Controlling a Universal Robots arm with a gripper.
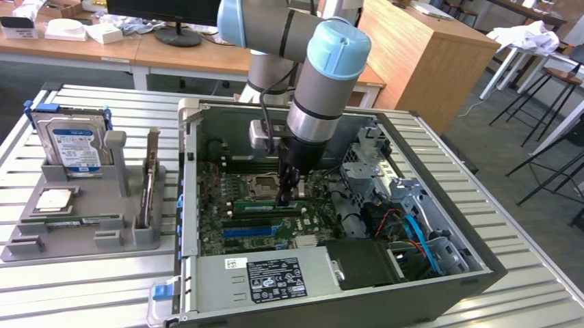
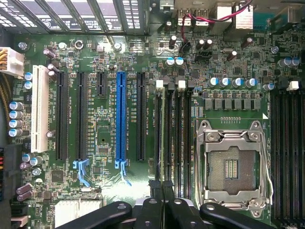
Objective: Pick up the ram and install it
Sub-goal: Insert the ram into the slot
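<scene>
The ram (image 1: 264, 203) is a thin green stick standing on edge in a memory slot of the motherboard (image 1: 239, 217), inside the open computer case (image 1: 187, 205). In the wrist view I see the ram's narrow top edge (image 2: 162, 133) running along the slot beside the empty processor socket (image 2: 232, 164). My gripper (image 1: 286, 197) reaches straight down into the case over the stick's end nearest the exterior view's right. Its black fingers (image 2: 155, 187) are shut, one on each side of the ram's edge; the gripper (image 2: 162, 187) holds it at slot height.
A grey parts holder (image 1: 64, 239) on the exterior view's left carries a blue-labelled hard drive (image 1: 75, 143), a square silver processor (image 1: 55, 200) and an upright card (image 1: 149, 184). The power supply (image 1: 264, 277), cables (image 1: 415, 229) and drive cage (image 1: 370, 160) crowd the case around the motherboard.
</scene>
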